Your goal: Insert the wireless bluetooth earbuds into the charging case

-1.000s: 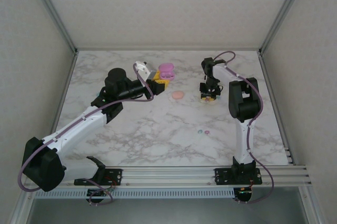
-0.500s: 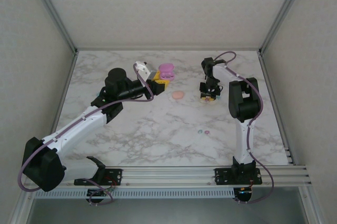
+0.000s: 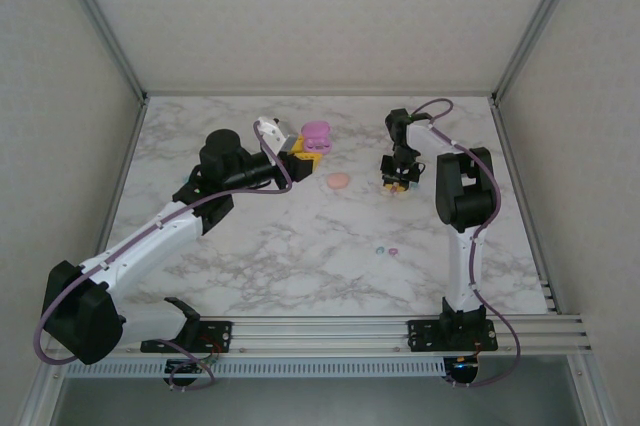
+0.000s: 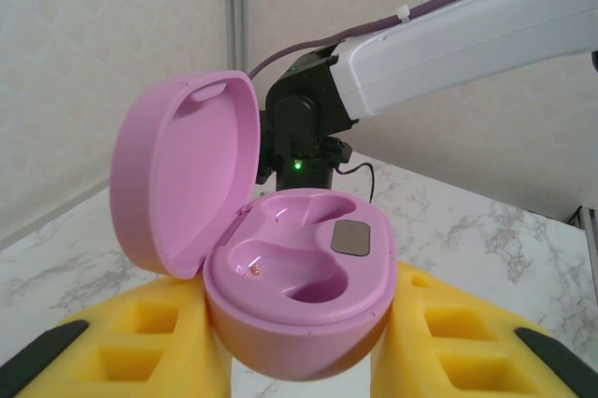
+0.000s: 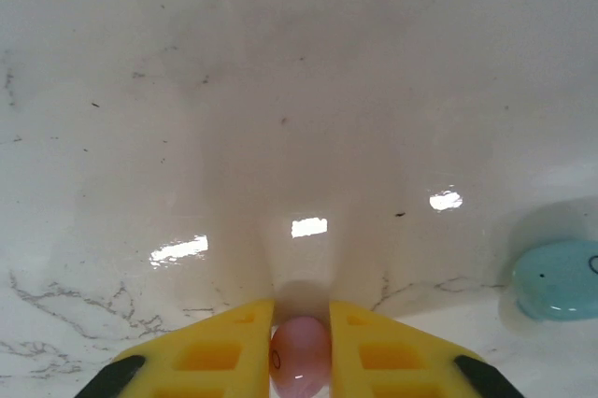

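The left claw (image 3: 305, 150) is clamping the open pink case (image 4: 301, 272), which is sitting empty, while the right claw (image 3: 397, 183) is pinching a pink bud (image 5: 301, 362) low at the worktop (image 3: 300, 266), well apart, so all inserting is waiting.

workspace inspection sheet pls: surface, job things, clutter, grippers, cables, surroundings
surface: marbled white table
job's things: open pink case, both wells empty; pink earbud; teal earbud and purple ear tip loose on table
clutter: pink oval piece on table; teal rounded piece
grippers: left gripper shut on pink case; right gripper shut on pink earbud
cables: purple cable along each arm
surroundings: white walls, metal frame
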### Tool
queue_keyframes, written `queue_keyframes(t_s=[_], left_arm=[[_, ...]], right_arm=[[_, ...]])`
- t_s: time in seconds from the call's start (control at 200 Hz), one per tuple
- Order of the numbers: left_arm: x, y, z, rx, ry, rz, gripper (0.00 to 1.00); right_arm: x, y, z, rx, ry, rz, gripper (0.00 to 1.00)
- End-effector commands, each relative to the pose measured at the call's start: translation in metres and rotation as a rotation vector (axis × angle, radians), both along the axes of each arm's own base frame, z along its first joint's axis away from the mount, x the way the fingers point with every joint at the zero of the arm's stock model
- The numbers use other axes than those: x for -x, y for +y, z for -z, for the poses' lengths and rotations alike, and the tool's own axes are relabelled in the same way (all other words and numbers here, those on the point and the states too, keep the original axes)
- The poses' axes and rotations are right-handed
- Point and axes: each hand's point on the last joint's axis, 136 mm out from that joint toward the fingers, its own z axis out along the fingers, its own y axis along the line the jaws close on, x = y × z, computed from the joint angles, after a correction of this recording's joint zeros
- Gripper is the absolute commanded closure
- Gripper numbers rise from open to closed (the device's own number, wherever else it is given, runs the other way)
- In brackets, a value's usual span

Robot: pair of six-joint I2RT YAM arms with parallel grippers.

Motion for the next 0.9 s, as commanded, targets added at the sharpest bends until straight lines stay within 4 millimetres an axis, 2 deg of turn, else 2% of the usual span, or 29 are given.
queue_keyframes(t_s=[0.0,0.08,0.17,0.285,0.365,0.456,0.576,0.761,0.896], left_arm=[[0.003,-0.002,-0.017,0.020,-0.036,0.005,0.68],[0.002,-0.002,-0.015,0.017,-0.032,0.003,0.68],[0.002,-0.001,-0.017,0.020,-0.033,-0.001,0.68],[0.001,-0.001,-0.015,0.015,-0.036,-0.008,0.68],[-0.001,0.000,-0.014,0.010,-0.041,-0.016,0.68],[-0.005,0.004,-0.013,0.002,-0.047,-0.029,0.69],[-0.013,0.011,-0.014,0.006,-0.050,-0.040,0.69],[-0.020,0.020,-0.017,0.002,-0.062,-0.050,0.69],[-0.022,0.026,-0.020,0.000,-0.076,-0.058,0.69]], right_arm=[[-0.006,0.001,-0.003,-0.021,-0.039,0.011,0.83],[-0.005,0.003,-0.013,-0.039,-0.051,0.001,0.85],[-0.002,0.011,-0.033,-0.094,-0.091,-0.010,0.86],[0.006,0.035,-0.065,-0.259,-0.124,-0.036,0.86],[0.012,0.061,-0.096,-0.461,-0.157,-0.048,0.86],[0.015,0.088,-0.139,-0.739,-0.208,-0.018,0.86],[0.020,0.110,-0.192,-1.029,-0.230,-0.018,0.86],[0.032,0.126,-0.249,-1.297,-0.207,-0.081,0.86],[0.040,0.130,-0.271,-1.382,-0.174,-0.116,0.86]])
